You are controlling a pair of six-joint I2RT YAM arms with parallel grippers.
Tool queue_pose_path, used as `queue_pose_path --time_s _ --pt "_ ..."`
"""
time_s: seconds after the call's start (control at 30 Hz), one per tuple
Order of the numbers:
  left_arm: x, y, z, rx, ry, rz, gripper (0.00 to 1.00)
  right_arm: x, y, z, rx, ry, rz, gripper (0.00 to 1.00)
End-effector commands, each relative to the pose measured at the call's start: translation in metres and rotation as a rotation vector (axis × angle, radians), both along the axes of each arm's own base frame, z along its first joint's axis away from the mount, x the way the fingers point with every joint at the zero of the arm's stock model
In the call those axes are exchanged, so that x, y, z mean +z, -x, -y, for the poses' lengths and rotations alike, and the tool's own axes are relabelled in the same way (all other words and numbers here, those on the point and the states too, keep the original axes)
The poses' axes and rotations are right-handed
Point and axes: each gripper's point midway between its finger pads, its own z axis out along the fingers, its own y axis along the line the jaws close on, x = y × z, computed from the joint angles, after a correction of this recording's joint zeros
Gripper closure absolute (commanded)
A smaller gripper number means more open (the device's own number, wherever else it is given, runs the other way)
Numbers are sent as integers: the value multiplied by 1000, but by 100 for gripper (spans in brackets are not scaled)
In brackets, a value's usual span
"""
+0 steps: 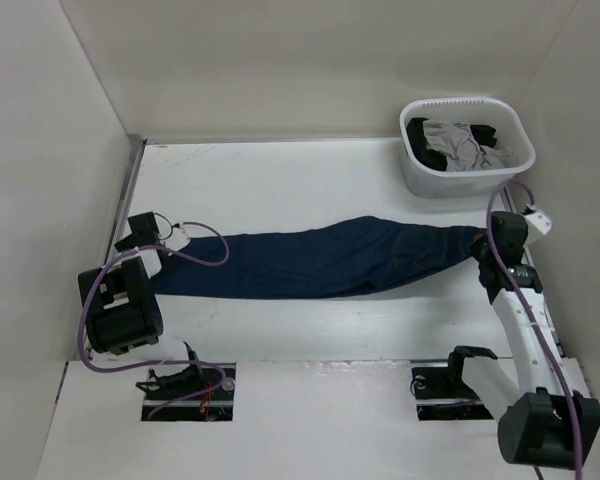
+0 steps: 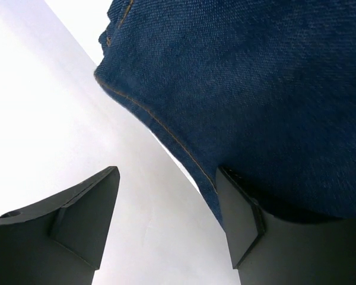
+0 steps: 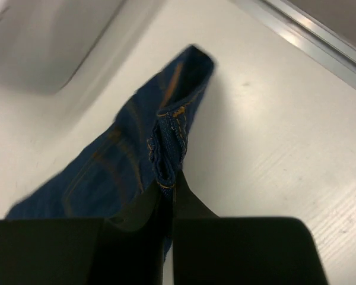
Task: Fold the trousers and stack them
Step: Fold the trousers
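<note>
The dark navy trousers [image 1: 320,262] lie stretched left to right across the white table. My right gripper [image 1: 483,252] is at their right end; the right wrist view shows this gripper [image 3: 173,183] shut on a bunched fold of stitched denim [image 3: 169,139], lifted a little off the table. My left gripper [image 1: 170,250] is at the left end. In the left wrist view its jaws stand open [image 2: 167,172] at the edge of the trousers. The hem edge of the trousers [image 2: 255,89] lies against and under the right finger [image 2: 240,219].
A white laundry basket [image 1: 420,178] stands at the back right with grey and black garments [image 1: 460,140] inside, close behind my right gripper. Walls close in the table on three sides. A metal rail [image 3: 308,41] runs along the table edge.
</note>
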Motion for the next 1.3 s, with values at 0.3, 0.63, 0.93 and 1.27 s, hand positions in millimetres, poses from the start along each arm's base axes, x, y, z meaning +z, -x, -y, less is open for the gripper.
queue_pose_path --time_s 0.3,0.63,0.93,1.27 --pt "18 3 -32 206 66 45 32 121 -19 -191 865 404 254 100" --pt "-22 -9 -48 292 84 -30 42 148 -33 -420 1375 475 283 100" --pt "-23 -15 -40 278 120 -3 45 37 -3 -546 1466 322 107 100" --pt "-24 -15 -40 284 129 2 45 -1 24 -576 1540 160 40 98"
